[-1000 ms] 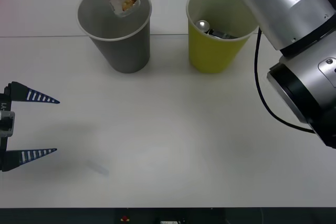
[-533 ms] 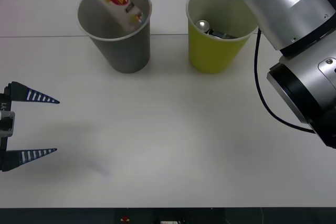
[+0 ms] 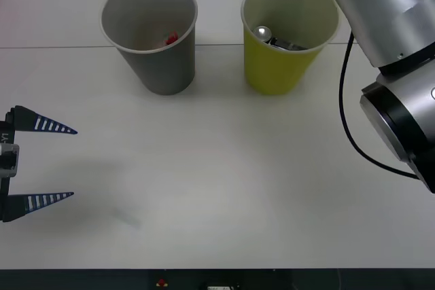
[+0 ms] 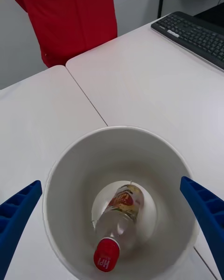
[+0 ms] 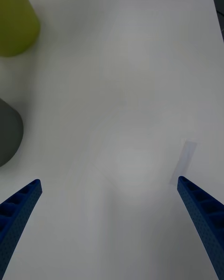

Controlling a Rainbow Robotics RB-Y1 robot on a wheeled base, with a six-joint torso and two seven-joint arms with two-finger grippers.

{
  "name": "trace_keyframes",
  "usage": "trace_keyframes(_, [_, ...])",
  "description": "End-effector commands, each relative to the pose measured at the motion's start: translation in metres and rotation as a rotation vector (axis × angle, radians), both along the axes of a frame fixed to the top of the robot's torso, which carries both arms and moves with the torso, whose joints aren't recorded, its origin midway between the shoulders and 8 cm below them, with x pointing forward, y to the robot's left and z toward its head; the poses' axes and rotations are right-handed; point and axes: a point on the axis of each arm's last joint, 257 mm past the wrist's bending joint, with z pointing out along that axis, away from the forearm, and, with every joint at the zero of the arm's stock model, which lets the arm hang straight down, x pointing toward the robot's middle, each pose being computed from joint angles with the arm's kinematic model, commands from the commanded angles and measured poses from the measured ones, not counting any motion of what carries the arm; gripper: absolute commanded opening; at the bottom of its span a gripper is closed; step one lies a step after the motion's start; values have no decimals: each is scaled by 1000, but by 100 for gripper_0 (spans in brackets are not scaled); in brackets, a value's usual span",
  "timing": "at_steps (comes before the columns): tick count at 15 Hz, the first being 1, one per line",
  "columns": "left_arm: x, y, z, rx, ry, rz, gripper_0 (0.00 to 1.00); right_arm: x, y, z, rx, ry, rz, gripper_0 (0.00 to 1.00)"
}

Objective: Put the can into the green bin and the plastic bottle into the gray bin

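**Both Things Are In Their Bins**

While the left gripper (image 3: 64,162) waits near the table's left edge, at about 9 o'clock, its two fingers are spread wide with nothing between them. It is well apart from both bins.

Next comes the gray bin (image 3: 160,66), at about 11 o'clock on the table. The plastic bottle (image 4: 117,221) lies inside it, leaning, with its red cap up toward the rim and its base down on the floor of the bin. The right gripper (image 4: 112,217) hangs straight above the mouth, fingers spread wide on either side and holding nothing. The bottle is right below it.

Then the yellow-green bin (image 3: 282,66), at about 1 o'clock, just beside the gray one. The can (image 3: 272,37) lies inside it.

I think the sorting is done, so the right arm only needs to lift up and away.
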Motion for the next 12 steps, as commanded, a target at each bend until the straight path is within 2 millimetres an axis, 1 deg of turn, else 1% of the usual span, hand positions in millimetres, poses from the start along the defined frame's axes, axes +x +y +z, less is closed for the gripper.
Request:
trace_keyframes(1, [0, 0, 0, 0, 0, 0, 100, -16, -24, -4, -14, -29, 23, 100])
trace_keyframes(2, [0, 0, 0, 0, 0, 0, 100, -25, -35, -8, -24, -43, 32, 100])
trace_keyframes(6, [0, 0, 0, 0, 0, 0, 100, -50, -73, -21, -32, -86, 45, 100])
trace_keyframes(9, [0, 0, 0, 0, 0, 0, 100, -70, -104, -35, -27, -108, 48, 100])
trace_keyframes(10, [0, 0, 0, 0, 0, 0, 100, -80, -117, -42, -25, -115, 61, 100])
trace_keyframes(12, [0, 0, 0, 0, 0, 0, 100, -96, -138, -52, -25, -123, 95, 100])
